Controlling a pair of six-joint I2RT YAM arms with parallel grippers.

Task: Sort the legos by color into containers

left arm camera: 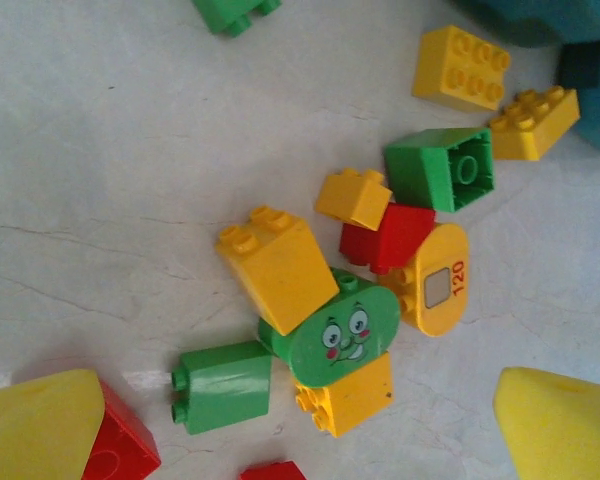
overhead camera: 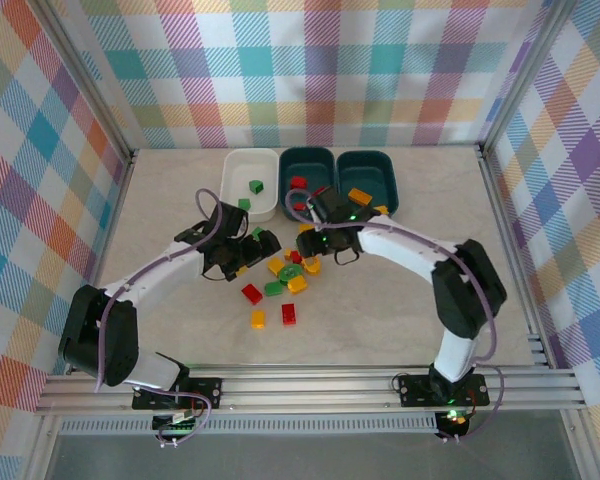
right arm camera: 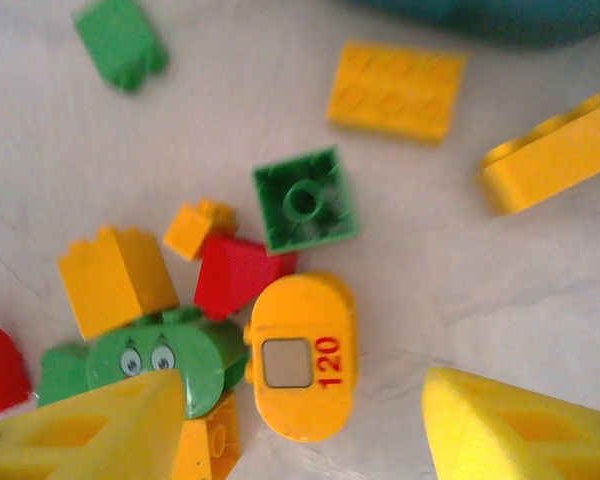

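left jaws wide apart, nothing held, hovering over the lego pile (overhead camera: 286,274) mid-tabletop (overhead camera: 410,300); in the left wrist view the green face piece (left arm camera: 342,340) sits between the yellow pads (left arm camera: 40,430), overlapping a yellow brick (left arm camera: 345,392) and a green brick (left arm camera: 225,385), with the yellow slope brick (left arm camera: 278,268) against it. right jaws apart too, empty, straddling the orange "120" piece (right arm camera: 300,355), which lies flat on the tabletop touching the face piece; red brick (right arm camera: 235,275) and upturned green brick (right arm camera: 305,200) just beside it. Tubs in a row at the far edge: white tub (overhead camera: 242,168) has two green bricks, middle teal tub (overhead camera: 315,160) shows red, right teal tub (overhead camera: 378,170) has an orange one. Two red bricks and one yellow lie loose on the near side of the pile
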